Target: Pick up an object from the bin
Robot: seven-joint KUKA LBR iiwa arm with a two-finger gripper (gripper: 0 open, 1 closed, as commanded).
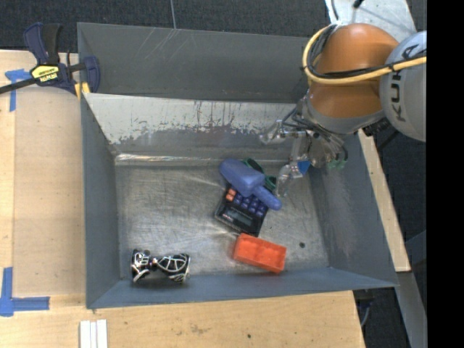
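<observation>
The blue plastic piece (246, 180) lies in the middle of the bin (217, 78), tilted across a black calculator (239, 212), with the hand (290, 171) just beside its right end. Whether the hand is spread or pressed together I cannot tell. A grip there might catch only the tip, letting the piece pivot and slip, or drag the calculator toward the orange block (259, 254).

The grey bin (98, 216) is lit evenly and fairly brightly from above, with a pale glare seen along the lower part of its far wall, a soft highlight on the arm's orange cover (351, 56), and short, faint shadows cast beneath the orange block (259, 254) near its front edge.
</observation>
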